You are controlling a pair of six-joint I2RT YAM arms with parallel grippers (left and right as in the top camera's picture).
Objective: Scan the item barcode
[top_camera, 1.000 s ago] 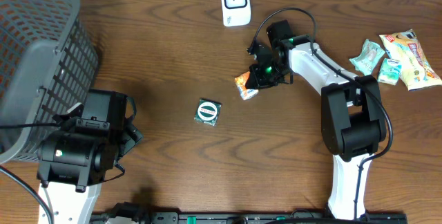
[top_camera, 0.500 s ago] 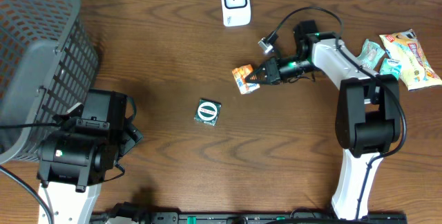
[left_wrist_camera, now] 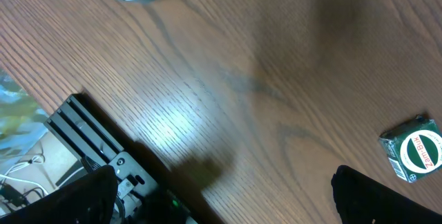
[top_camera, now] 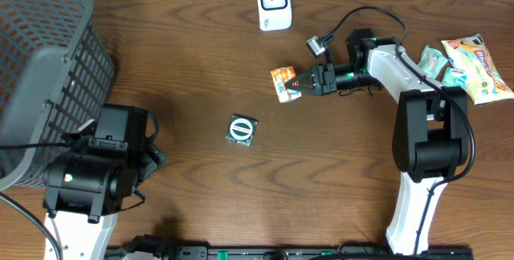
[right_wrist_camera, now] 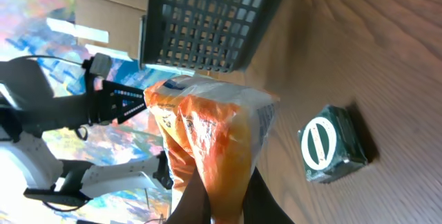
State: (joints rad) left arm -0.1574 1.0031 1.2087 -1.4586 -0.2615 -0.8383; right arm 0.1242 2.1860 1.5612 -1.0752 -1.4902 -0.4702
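Orange packet (top_camera: 283,82) is hanging in the right gripper's (top_camera: 301,83) clamped jaws; the left gripper's (left_wrist_camera: 224,200) jaws are gaping. Presenting seems underway: its barcode is likely needing turning toward the scanner (top_camera: 274,3).

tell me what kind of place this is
Probably a mock shop checkout set up on a wooden table: a grey shopping basket, a white scanner-like unit at the far edge, and a pile of snack packets.

Grey basket (top_camera: 40,51), lone green packet (top_camera: 241,130) — snack packets (top_camera: 470,67) well apart.
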